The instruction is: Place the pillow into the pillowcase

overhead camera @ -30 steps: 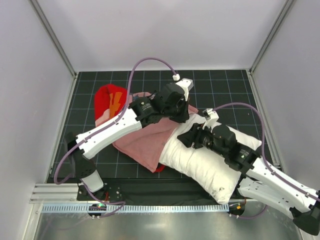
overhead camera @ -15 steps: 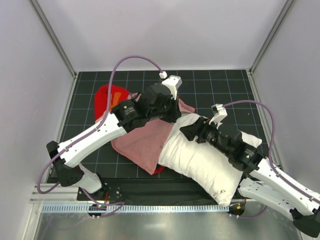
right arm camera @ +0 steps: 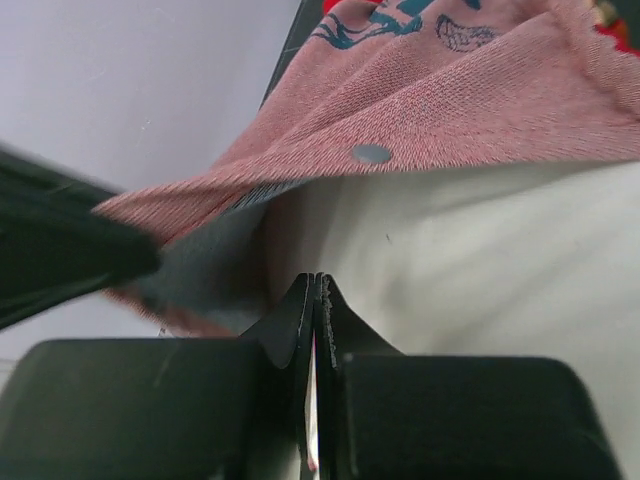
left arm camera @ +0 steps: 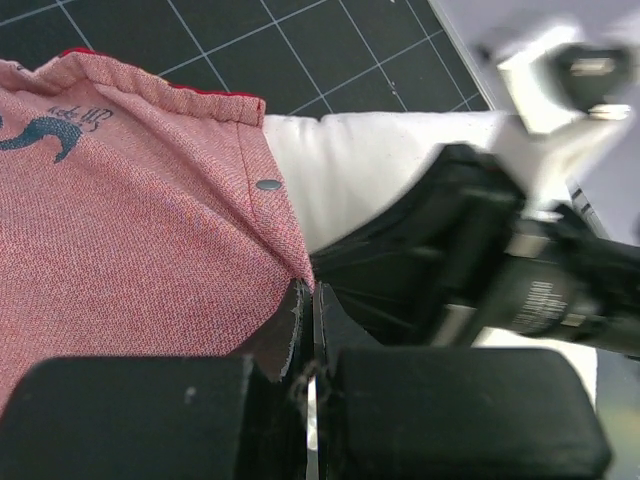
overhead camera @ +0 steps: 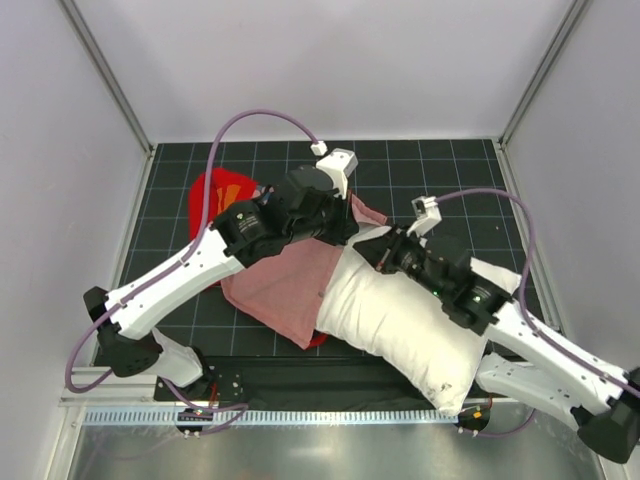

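Note:
The white pillow (overhead camera: 400,320) lies slanted at the right of the mat, its upper left end under the pillowcase's hem. The pillowcase (overhead camera: 285,285) is spread to the left, pale pink side up, with red print showing at the far left. My left gripper (overhead camera: 348,232) is shut on the pillowcase's hem (left arm camera: 285,255) near a snap button (left arm camera: 268,184), and holds it raised over the pillow (left arm camera: 350,160). My right gripper (overhead camera: 378,253) is shut, its tips (right arm camera: 315,282) against the pillow (right arm camera: 480,260) just below the lifted pillowcase (right arm camera: 450,100) hem.
The black grid mat (overhead camera: 440,180) is boxed in by white walls with metal posts at the back corners. A metal rail (overhead camera: 270,415) runs along the near edge. Purple cables (overhead camera: 250,115) loop above both arms. The right arm's dark wrist (left arm camera: 480,270) sits close beside my left fingers.
The right gripper has gone from open to shut and pushed up-left to the pillowcase's mouth. The left arm has swung left, carrying the hem with it.

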Action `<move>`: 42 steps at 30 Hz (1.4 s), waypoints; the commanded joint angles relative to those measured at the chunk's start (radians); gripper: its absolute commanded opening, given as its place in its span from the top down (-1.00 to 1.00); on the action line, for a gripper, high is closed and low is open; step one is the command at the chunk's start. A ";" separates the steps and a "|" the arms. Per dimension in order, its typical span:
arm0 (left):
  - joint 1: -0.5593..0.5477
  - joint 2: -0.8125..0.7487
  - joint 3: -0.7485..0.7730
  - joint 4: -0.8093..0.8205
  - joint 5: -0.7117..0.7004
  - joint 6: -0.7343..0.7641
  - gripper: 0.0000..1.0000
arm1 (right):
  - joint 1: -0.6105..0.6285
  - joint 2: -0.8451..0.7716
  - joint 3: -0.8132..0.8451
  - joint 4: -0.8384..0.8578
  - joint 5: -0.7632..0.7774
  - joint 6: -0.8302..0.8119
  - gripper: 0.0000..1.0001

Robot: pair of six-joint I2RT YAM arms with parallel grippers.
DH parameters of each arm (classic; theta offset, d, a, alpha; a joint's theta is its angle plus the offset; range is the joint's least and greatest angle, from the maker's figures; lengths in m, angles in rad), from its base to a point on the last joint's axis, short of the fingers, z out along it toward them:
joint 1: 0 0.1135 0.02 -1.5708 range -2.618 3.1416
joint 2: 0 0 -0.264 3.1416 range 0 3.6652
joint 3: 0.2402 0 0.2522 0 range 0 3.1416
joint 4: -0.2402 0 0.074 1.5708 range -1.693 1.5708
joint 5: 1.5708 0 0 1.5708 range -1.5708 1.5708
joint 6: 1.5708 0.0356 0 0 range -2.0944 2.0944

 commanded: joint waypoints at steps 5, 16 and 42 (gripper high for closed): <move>-0.049 -0.036 0.030 0.089 0.042 -0.017 1.00 | -0.008 0.302 -0.126 0.512 0.006 0.183 0.92; -0.396 0.186 0.129 0.329 -0.064 -0.057 0.99 | -0.036 0.809 -0.370 1.243 -0.009 0.393 0.92; -0.289 -0.171 -0.209 0.292 -0.263 -0.102 0.96 | -0.178 0.306 -0.433 0.895 -0.117 0.277 0.82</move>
